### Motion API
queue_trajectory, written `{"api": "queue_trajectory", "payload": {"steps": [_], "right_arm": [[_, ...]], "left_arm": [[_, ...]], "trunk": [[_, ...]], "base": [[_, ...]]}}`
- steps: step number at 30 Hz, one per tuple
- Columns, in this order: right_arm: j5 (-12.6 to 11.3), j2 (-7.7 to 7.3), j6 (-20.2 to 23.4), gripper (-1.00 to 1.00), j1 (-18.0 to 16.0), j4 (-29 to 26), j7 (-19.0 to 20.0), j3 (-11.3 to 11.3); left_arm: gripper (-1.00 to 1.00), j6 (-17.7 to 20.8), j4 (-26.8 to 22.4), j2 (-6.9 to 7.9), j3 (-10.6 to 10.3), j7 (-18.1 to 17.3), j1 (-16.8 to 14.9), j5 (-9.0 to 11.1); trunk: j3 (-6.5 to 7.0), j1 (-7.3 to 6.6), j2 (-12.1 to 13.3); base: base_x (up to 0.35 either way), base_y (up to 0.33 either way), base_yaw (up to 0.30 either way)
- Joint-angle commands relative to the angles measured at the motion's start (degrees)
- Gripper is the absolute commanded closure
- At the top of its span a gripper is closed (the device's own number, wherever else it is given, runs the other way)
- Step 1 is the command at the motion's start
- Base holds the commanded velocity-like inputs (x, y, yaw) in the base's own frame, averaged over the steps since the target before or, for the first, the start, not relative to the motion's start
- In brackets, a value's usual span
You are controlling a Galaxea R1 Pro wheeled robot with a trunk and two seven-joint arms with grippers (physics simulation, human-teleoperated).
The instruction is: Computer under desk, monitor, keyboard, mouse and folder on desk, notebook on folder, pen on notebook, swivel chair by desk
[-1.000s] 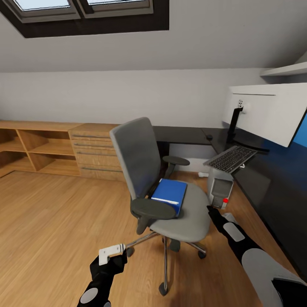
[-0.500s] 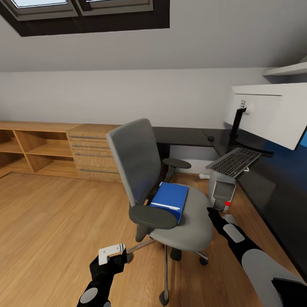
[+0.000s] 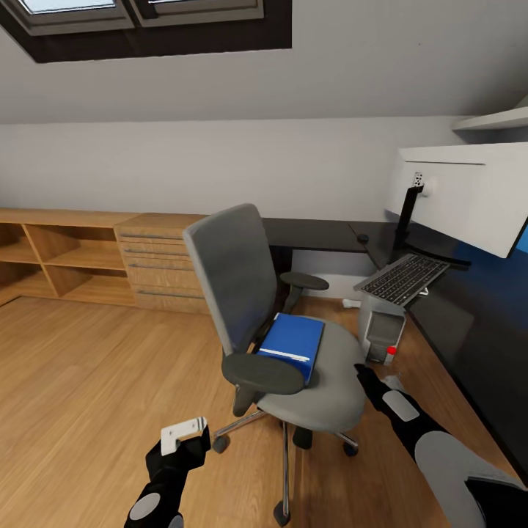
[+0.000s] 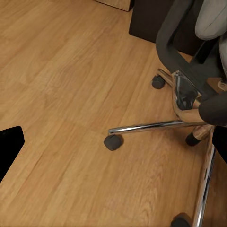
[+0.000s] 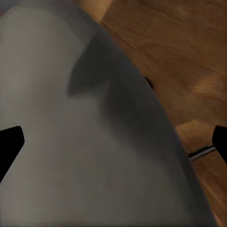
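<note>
The grey swivel chair stands mid-floor, away from the black desk, with the blue folder flat on its seat. A thin whitish streak crosses the folder's near end; I cannot tell if it is the pen. The notebook is out of view. The monitor stands on the desk with its white back to me. The keyboard overhangs the desk edge above the computer. The mouse lies at the desk's corner. My right gripper is open at the seat's edge. My left gripper is open above the chair's chrome base.
A light wooden drawer unit and open shelves line the back wall on the left. Wooden floor spreads to the left of the chair. A white wall shelf hangs above the monitor.
The view shifted a little a second ago. My left gripper has since moved slightly to the left. The right arm has barely moved.
</note>
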Motion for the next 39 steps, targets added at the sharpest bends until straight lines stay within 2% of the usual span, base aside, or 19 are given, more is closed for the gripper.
{"api": "queue_trajectory", "payload": {"steps": [1,8,24,39], "right_arm": [[-0.27,0.07,0.31,-1.00,0.00,-0.06,-0.13,-0.25],[-0.23,0.17,0.31,-1.00,0.06,0.03,-0.12,-0.25],[-0.28,0.19,0.40,-1.00,0.14,0.03,-0.03,-0.20],[-0.28,0.18,0.40,-1.00,0.10,0.03,-0.03,-0.22]], "left_arm": [[-1.00,0.12,-0.10,0.01,-0.02,0.46,-0.01,0.60],[-1.00,0.12,-0.11,-0.01,0.08,0.46,-0.01,0.61],[-1.00,0.12,-0.12,-0.08,-0.29,0.46,-0.01,0.61],[-1.00,0.19,-0.05,-0.08,-0.53,0.37,-0.01,0.61]], "trunk": [[-0.04,-0.01,-0.02],[-0.04,-0.01,-0.02],[-0.04,-0.01,-0.02],[-0.04,-0.01,-0.02]], "base": [[0.000,0.000,0.000],[0.000,0.000,0.053],[0.001,0.000,0.203],[0.263,0.000,0.214]]}}
